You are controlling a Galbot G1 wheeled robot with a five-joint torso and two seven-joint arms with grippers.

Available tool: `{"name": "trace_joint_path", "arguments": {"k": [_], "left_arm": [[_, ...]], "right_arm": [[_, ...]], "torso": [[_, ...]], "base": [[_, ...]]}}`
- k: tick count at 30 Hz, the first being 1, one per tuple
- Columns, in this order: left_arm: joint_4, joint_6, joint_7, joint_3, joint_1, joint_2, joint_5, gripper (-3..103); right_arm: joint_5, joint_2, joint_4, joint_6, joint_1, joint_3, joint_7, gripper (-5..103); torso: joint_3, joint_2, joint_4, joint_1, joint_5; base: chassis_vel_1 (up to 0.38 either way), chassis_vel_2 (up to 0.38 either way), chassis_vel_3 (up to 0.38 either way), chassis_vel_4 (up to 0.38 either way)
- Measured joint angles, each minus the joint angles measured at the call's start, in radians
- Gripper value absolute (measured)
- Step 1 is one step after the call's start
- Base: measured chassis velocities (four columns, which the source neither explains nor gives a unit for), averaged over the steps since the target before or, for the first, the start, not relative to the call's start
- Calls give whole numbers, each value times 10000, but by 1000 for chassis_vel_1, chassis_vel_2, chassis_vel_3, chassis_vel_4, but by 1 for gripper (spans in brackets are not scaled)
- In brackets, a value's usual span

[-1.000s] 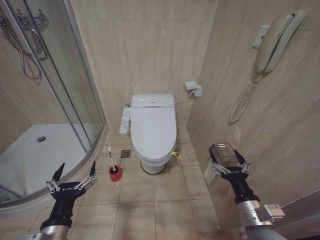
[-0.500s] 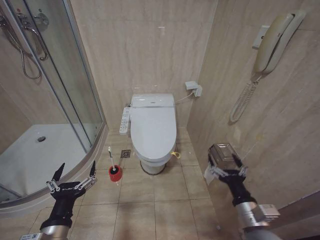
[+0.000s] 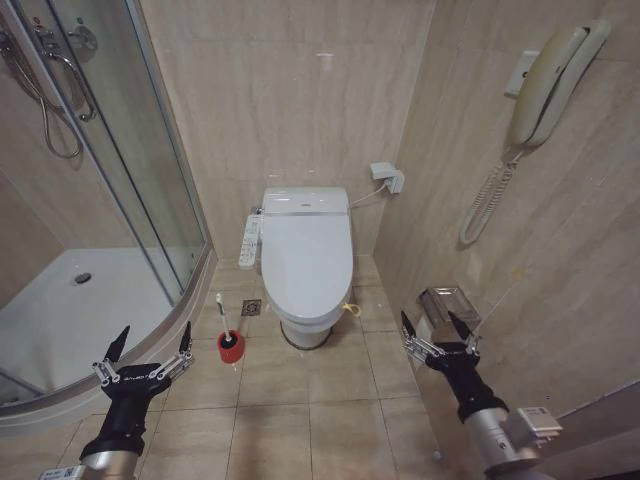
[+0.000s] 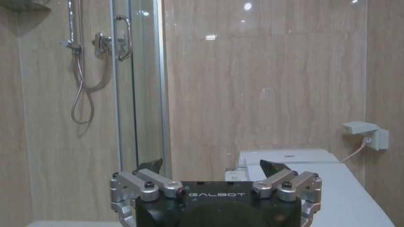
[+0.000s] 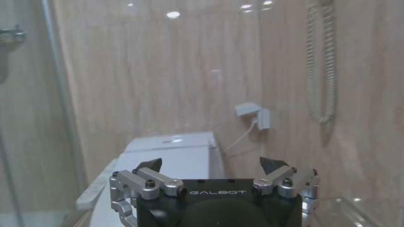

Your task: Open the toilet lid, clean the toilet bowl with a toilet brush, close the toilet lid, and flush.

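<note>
Toilet lid [image 3: 306,262] lying closed over the toilet bowl [image 3: 303,328] against the back wall. Toilet brush [image 3: 224,322] standing in its red holder cup [image 3: 231,347] on the floor, just left of the bowl. Left hand [image 3: 147,352] hovering spread wide, grasping nothing, near the shower tray [image 3: 70,310]. Right hand [image 3: 431,330] hanging released and empty, right of the bowl, before the wall-mounted paper holder [image 3: 448,302].

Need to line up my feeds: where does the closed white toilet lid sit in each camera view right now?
Head view: the glossy white oval toilet lid lies shut at centre, ahead of both grippers.
Left wrist view: lid beyond the open left gripper.
Right wrist view: lid beyond the open right gripper.
Shared landmark: grey wall socket box.
</note>
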Motion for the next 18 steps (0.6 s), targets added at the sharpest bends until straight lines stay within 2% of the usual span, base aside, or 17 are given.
{"name": "trace_joint_path", "arguments": {"k": [7, 15, 18], "left_arm": [[0, 0, 0, 0, 0, 0, 0, 100], [0, 0, 0, 0, 0, 0, 0, 100], [0, 0, 0, 0, 0, 0, 0, 100]], "right_arm": [[-371, -305, -878, 438, 288, -603, -66, 100], [-1072, -410, -3124, 913, 1444, -1266, 57, 100], [-1336, -510, -4417, 1827, 2141, -1538, 151, 100]], "torso": [[0, 0, 1, 0, 1], [0, 0, 2, 0, 1], [1, 0, 2, 0, 2]], "base": [[0, 0, 0, 0], [0, 0, 0, 0], [0, 0, 0, 0]]}}
